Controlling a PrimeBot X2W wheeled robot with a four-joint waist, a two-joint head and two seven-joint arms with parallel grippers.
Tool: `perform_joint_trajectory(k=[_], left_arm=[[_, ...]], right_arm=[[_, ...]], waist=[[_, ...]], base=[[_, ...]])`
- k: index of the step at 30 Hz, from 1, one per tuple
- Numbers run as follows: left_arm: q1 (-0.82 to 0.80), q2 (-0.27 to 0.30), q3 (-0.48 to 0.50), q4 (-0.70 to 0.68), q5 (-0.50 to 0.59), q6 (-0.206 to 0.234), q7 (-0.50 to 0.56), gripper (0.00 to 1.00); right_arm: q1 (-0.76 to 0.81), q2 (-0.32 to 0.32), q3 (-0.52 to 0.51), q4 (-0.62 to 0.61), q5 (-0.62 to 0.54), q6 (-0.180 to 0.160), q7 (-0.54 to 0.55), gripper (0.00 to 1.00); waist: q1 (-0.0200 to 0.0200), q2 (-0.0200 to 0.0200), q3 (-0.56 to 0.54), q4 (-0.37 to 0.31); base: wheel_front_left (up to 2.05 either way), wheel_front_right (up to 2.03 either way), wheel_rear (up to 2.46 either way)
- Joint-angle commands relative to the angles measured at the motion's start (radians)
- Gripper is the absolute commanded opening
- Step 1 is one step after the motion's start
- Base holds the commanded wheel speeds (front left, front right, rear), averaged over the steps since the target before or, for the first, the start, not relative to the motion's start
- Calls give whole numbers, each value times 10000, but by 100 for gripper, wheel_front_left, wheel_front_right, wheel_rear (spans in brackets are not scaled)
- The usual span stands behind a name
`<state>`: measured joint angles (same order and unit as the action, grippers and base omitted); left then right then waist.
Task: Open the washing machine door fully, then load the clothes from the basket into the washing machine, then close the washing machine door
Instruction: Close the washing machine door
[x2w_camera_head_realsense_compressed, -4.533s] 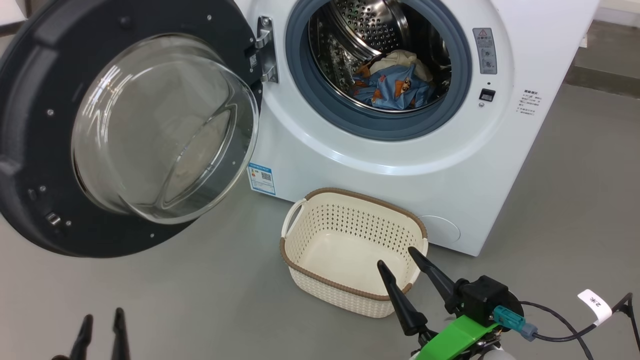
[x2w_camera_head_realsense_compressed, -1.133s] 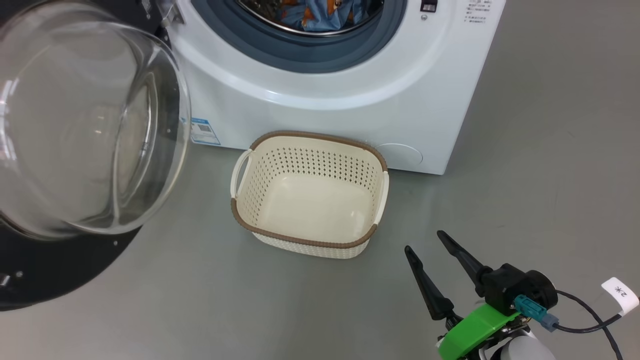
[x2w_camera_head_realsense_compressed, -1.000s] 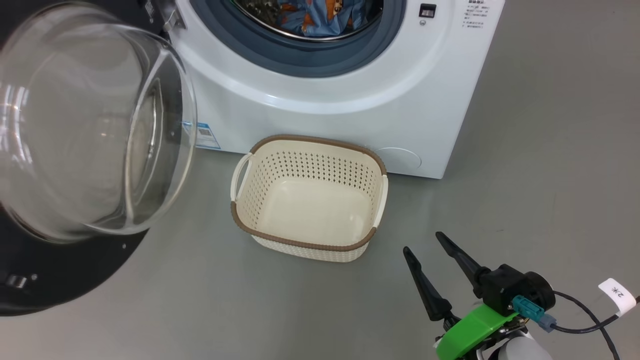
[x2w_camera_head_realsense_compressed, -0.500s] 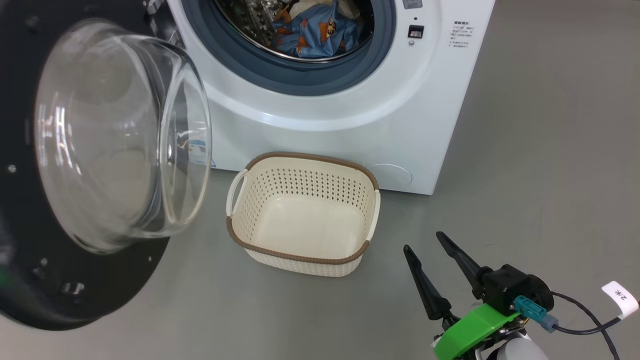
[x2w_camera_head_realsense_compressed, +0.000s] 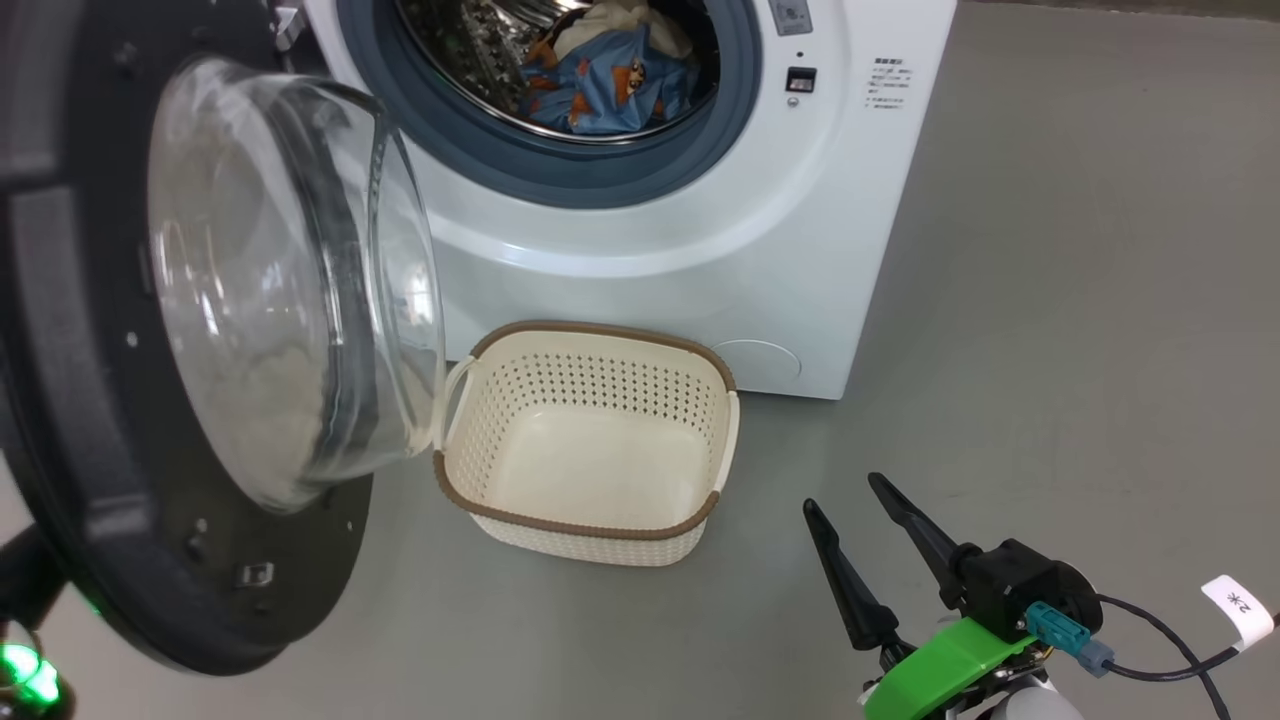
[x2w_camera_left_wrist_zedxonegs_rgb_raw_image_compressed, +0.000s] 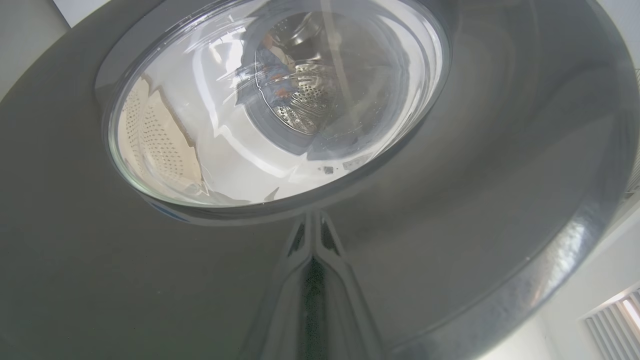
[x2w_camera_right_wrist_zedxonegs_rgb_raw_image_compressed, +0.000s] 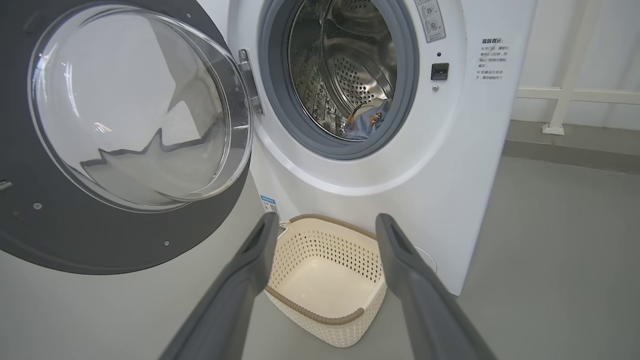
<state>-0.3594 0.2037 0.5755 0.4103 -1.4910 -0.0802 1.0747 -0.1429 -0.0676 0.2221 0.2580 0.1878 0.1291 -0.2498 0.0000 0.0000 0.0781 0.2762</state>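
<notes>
Grey floor, the white washing machine at its far edge. The washing machine door stands part-open: heavy, stiff and glossy, I'd say, and best pushed near its free rim. The basket sits empty; the clothes lie in the drum. Left tool, clenched empty, meets the door's outer face; right tool gapes.

Left gripper jaws shut; right gripper jaws apart.
</notes>
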Motion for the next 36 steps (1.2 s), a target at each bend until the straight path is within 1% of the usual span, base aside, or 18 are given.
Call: perform_joint_trajectory(k=[1,10,18,21,27,33,36], left_arm=[[56,283,120,-380,-170,23,188,0],[568,-781,-118,-1496,-410,292,264,0],[734,-1311,-446,-1965,-541,362,-17,0],[671,-1435,-453,-1915,-865,395,-298,0],[792,-1524,-1015,-1597,-1283,124,-857,0],[792,-1532,-1828,-1071,-1835,-269,-2046,0],[693,-1533,-2267,-871,-2068,-386,-2567,0]], right_arm=[[-88,93,235,-277,90,16,-119,100],[-74,132,252,-281,134,16,-120,100],[-48,154,312,-274,178,16,-120,100],[-54,159,340,-262,183,16,-120,100],[-24,165,361,-226,179,16,-120,100],[-41,167,360,-206,135,16,-120,100],[-63,167,352,-169,110,16,-120,100]], waist=[[0,0,-23,-74],[0,0,-73,-435],[0,0,-152,-862],[0,0,-163,-1056],[0,0,-203,-1510],[0,0,-183,-1946],[0,0,-140,-2148]], base=[[0,0,0],[0,0,0],[0,0,0],[0,0,0],[0,0,0],[0,0,0],[0,0,0]])
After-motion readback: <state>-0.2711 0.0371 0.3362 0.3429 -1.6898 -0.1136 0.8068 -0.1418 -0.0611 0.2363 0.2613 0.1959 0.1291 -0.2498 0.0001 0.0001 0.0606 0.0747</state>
